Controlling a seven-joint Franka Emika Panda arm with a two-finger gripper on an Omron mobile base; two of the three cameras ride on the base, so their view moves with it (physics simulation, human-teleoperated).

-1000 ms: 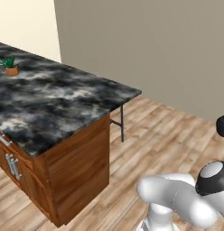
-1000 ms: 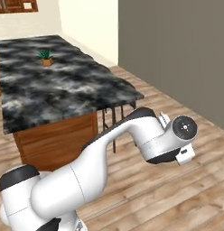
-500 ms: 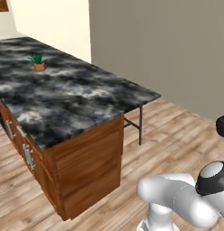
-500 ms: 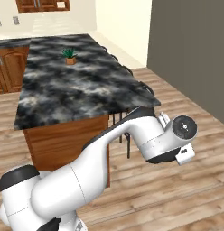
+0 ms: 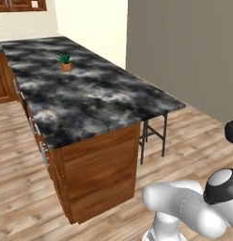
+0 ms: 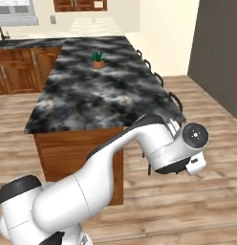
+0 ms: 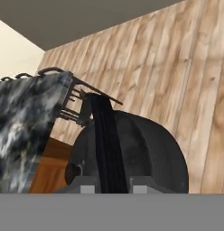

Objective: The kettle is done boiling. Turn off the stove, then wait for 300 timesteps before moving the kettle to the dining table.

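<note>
The small, squat, dark grey-black rounded kettle (image 7: 132,153) hangs right in front of the hand camera, its black arched handle (image 7: 106,144) running up the middle of the view, and the gripper (image 7: 114,185) has its fingers (image 7: 88,184) pinching that handle from either side. The kettle is carried in the air above the wooden plank floor (image 7: 177,67), beside the near corner of the large island counter with the dark black-grey-white marbled stone top (image 5: 90,99) and brown panelled base. The stage appears to be transport to this counter. To do it well, lift the kettle over the stone edge before swinging inward, keep the hand level so the kettle does not swing, and set it down on bare stone well apart from the small potted green plant (image 5: 66,62) and away from the black metal stools (image 5: 153,134) along the right edge.
</note>
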